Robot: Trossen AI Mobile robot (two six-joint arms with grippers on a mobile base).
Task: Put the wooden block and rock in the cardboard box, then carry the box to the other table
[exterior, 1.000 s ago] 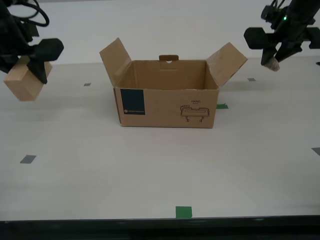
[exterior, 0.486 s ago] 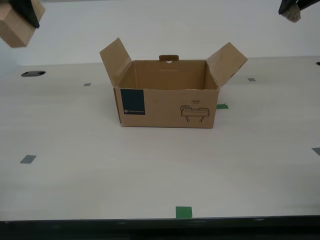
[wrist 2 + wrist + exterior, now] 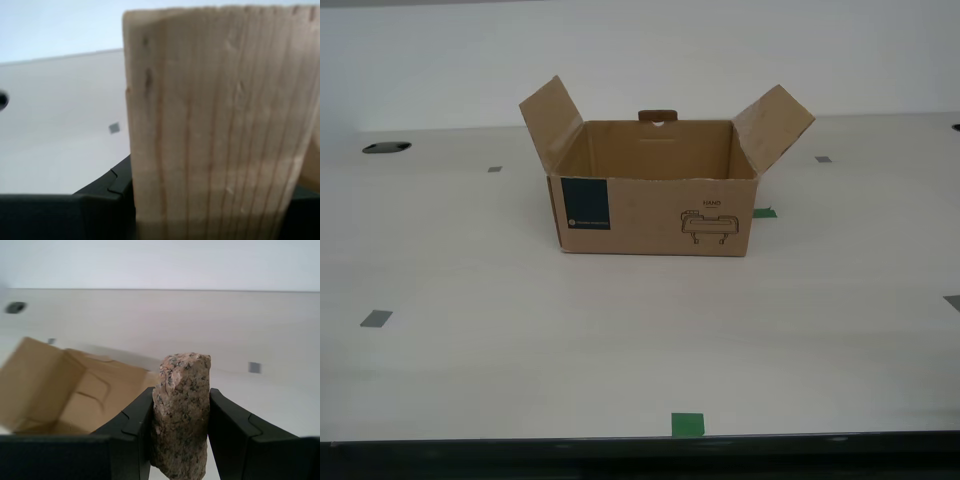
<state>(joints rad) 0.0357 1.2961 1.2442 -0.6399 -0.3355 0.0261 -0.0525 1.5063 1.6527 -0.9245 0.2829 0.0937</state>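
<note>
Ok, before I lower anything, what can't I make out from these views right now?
- Both arms: outside the exterior view, so their position over the cardboard box is unknown.
- Box floor: hidden by its front wall in the exterior view; blurred and partly cut off in the first wrist view.
- My second gripper's fingers: covered by the wooden block, which fills the second wrist view.
- Bottom of the rock: cut off by the frame edge.

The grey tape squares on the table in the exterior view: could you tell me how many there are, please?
4, on the table: one near the exterior view's left edge, one behind it, left of the cardboard box, one right of it, one cut by the right edge. More may be hidden behind the box.
</note>
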